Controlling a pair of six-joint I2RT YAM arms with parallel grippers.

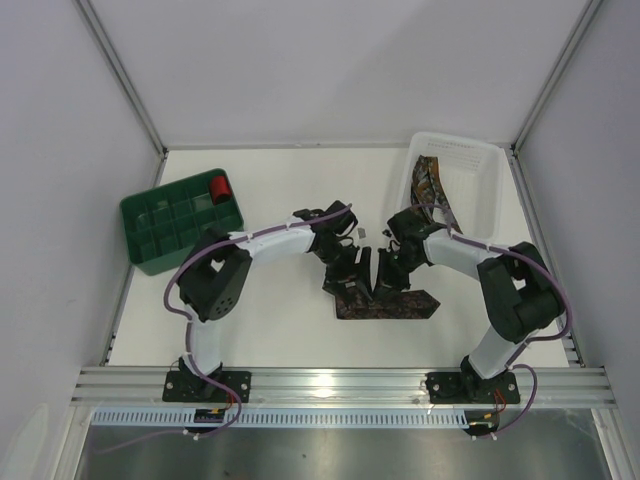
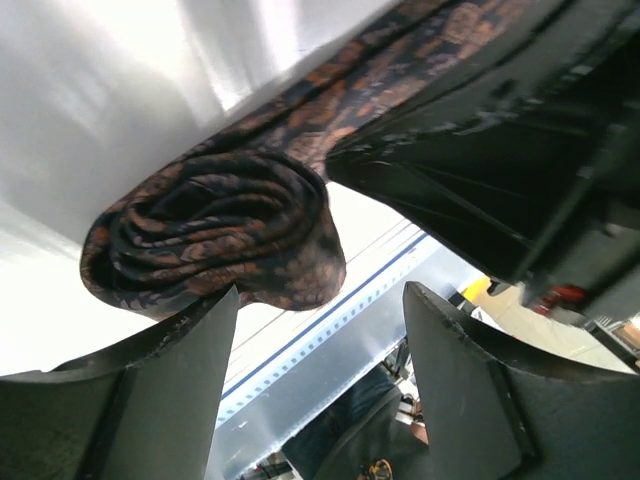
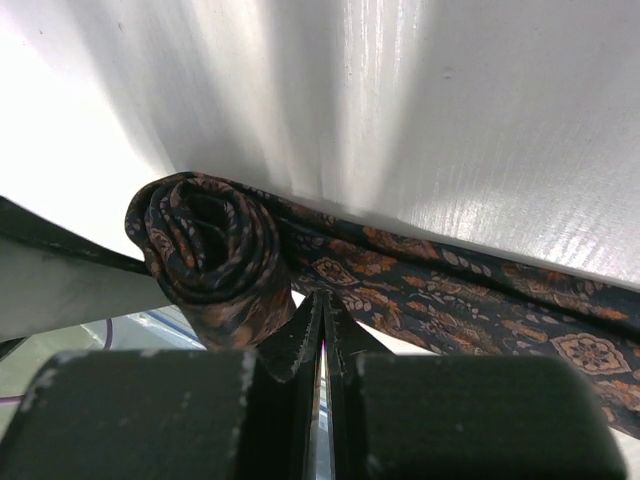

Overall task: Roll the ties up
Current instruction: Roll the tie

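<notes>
**Tie part-rolled at mid-table; left gripper spread, right gripper pressed together**

Nearest the lens in the left wrist view, the left gripper (image 2: 322, 310) stands spread. The coiled end of the tie (image 2: 215, 235) sits just above its left finger, at centre left of the frame, and is not pinched. In the right wrist view the right gripper (image 3: 322, 320) has its fingers pressed together at bottom centre. Their tips touch the tie (image 3: 210, 245) where coil meets flat tail; whether cloth is nipped between them cannot be told.

Governing relation: in the top view the tie (image 1: 385, 305) lies on the table (image 1: 280, 180) at lower centre, its long axis left to right across the frame. The coil is at its left end and the flat tail runs right. Both grippers stand just above the coil, the left one nearer. My judgement is that further rolling must travel rightward along the tail.

More ties (image 1: 435, 190) lie in the basket (image 1: 490, 190), upper right.

No brand, label or writing can be read
</notes>
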